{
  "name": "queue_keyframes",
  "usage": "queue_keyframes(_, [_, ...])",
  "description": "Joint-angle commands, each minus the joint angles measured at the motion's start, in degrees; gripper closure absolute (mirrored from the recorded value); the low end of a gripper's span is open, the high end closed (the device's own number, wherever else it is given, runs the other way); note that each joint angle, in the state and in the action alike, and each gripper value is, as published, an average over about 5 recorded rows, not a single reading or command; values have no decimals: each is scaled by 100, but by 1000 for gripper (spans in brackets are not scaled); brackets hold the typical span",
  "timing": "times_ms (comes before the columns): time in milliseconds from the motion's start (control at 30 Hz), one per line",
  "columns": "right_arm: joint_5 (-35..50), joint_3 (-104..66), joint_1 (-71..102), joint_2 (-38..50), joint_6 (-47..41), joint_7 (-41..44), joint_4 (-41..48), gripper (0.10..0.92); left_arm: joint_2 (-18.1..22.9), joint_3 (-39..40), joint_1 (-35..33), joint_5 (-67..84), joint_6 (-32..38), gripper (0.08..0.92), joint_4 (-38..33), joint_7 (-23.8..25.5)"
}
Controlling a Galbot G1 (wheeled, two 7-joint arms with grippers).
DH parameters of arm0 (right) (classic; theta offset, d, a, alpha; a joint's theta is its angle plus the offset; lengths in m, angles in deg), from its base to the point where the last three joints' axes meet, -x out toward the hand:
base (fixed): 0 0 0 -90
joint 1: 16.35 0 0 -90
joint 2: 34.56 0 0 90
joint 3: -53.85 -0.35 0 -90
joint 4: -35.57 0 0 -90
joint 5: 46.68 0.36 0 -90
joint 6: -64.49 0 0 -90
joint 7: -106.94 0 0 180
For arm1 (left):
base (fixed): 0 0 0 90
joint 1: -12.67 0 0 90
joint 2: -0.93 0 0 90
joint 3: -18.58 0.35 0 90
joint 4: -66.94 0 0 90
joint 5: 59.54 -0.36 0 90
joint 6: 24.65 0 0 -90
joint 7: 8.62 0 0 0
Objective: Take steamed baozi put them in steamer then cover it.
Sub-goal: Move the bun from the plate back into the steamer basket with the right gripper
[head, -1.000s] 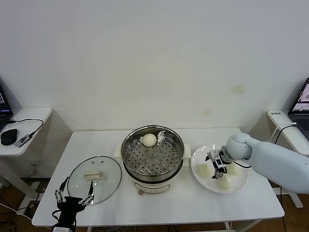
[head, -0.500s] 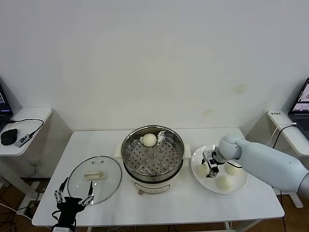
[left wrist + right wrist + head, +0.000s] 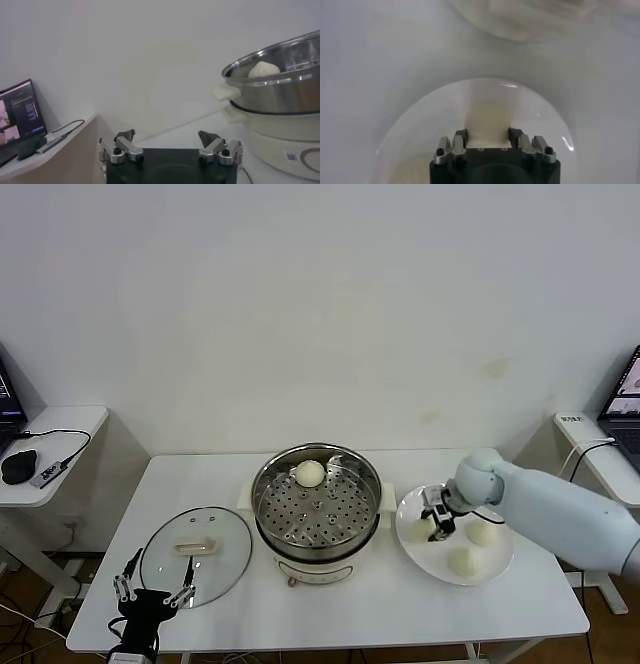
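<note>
Head view, right gripper (image 3: 437, 521): closed on one baozi (image 3: 423, 530) at the steamer-side part of the white plate (image 3: 410, 542); the right wrist view shows the pale bun pinched between the two fingers (image 3: 461, 136), low over the plate.

Held baozi: whether it sits on the plate or is just clear of it, I cannot tell.

Other buns on the plate: two more, one (image 3: 484, 534) beyond the gripper toward the outer edge, one (image 3: 462, 561) nearer the front rim; both apart from the gripper.

Steamer (image 3: 316, 506): stands mid-surface, just beside the plate, uncovered; one baozi (image 3: 310, 473) lies on the perforated tray at the back, the rest of the tray bare.

Cover (image 3: 196, 549): lies flat on the surface on the far side of the steamer from the plate, handle up, untouched.

Left gripper (image 3: 152, 589): parked at the front edge of the surface just beside the cover, fingers spread wide and holding nothing; the left wrist view confirms the gap.

Surface (image 3: 520, 609): white table carrying steamer, plate and cover.

Progress: by my reading, one bun of four is placed and a second is in the grasp.

Left to do: carry this bun to the tray, move the last two, then set the cover on the steamer.
</note>
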Motion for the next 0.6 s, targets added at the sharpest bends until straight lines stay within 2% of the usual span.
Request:
queue_keyframes(33, [512, 328, -1028, 247, -43, 101, -283, 483, -6, 6, 13, 12, -5, 177, -6, 5])
queue_keyframes(267, [1207, 998, -2618, 189, -205, 156, -546, 474, -26, 28, 83, 99, 2, 177, -20, -9])
queue_keyframes(600, [2670, 1673, -3850, -991, -749, -130, -774, 472, -84, -24, 122, 141, -14, 177, 43, -3])
